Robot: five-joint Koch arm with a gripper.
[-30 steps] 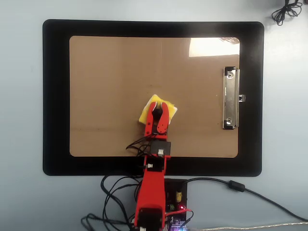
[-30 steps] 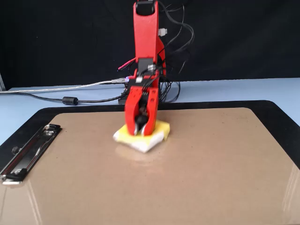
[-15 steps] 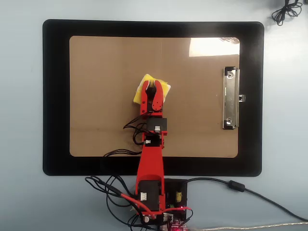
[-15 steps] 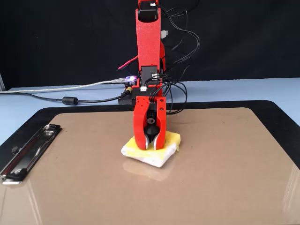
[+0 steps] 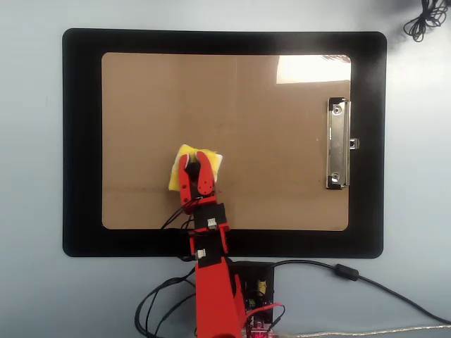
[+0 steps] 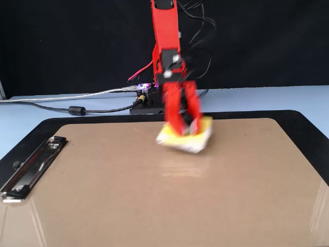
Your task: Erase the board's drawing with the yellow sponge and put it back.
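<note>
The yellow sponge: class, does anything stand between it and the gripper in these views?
No. The gripper already straddles the yellow sponge on the board, its jaws on either side of the middle; the fixed view is blurred there. Nothing visible lies between them.

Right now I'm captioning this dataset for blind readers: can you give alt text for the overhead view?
A red gripper holds a yellow sponge on a brown clipboard, left of its centre. The clipboard's metal clip is at the right, and it lies on a black mat; no drawing is visible.
</note>
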